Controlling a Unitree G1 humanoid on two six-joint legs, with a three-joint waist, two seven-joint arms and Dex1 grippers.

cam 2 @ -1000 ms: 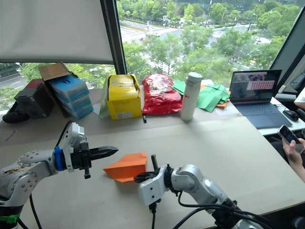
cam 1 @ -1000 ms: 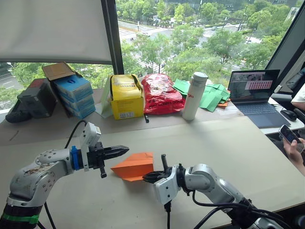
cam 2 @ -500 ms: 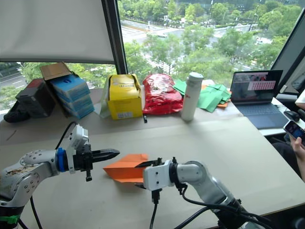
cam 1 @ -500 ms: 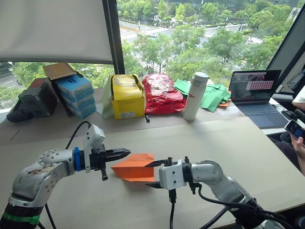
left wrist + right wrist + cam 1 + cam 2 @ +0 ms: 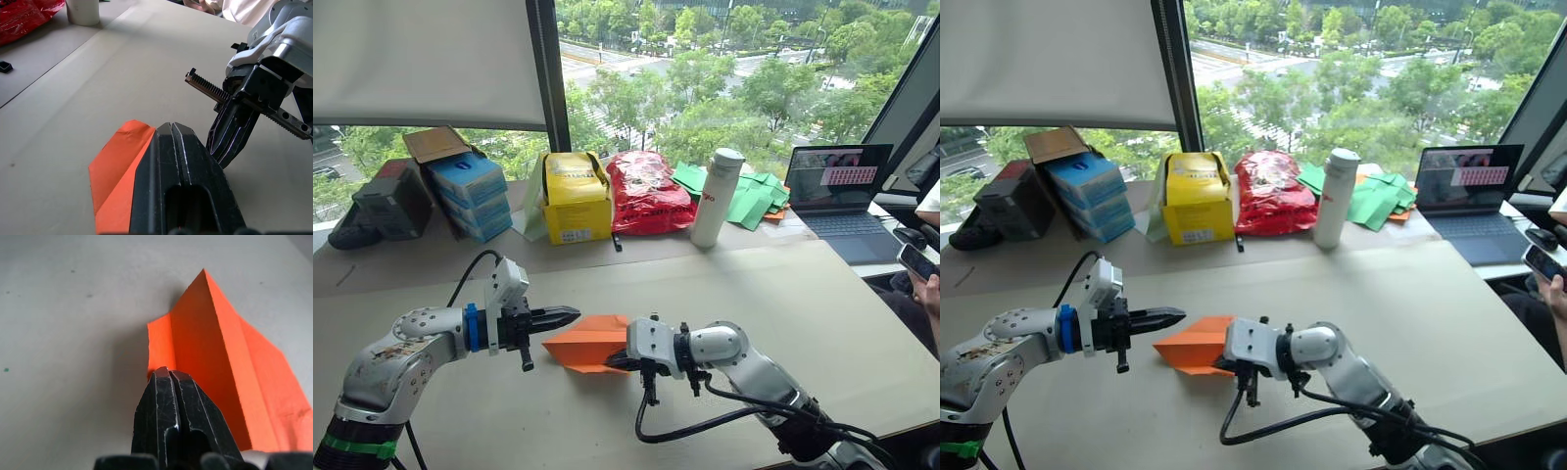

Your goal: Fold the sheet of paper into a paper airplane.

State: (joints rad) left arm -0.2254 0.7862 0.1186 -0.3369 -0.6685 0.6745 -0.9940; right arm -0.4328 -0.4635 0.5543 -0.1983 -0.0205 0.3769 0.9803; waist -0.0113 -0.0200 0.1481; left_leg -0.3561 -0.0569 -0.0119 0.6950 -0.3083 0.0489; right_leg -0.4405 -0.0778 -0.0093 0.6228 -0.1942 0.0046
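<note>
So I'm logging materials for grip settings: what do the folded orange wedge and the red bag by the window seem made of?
The folded orange wedge looks like thin matte paper: it holds sharp straight creases and layered flat flaps. The red bag looks like glossy plastic film: crinkled, with shiny highlights. Both the left gripper and right gripper are shut, neither clearly pinching the paper.

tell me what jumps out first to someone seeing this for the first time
The bright orange folded paper wedge lies on the beige table, between the two arms. The left end effector is shut, its tip well above the table near the paper's left point, while the right end effector, also shut, presses at the paper's other end. Behind, along the window, stand a yellow box, a crinkled red plastic bag and a white bottle.
</note>
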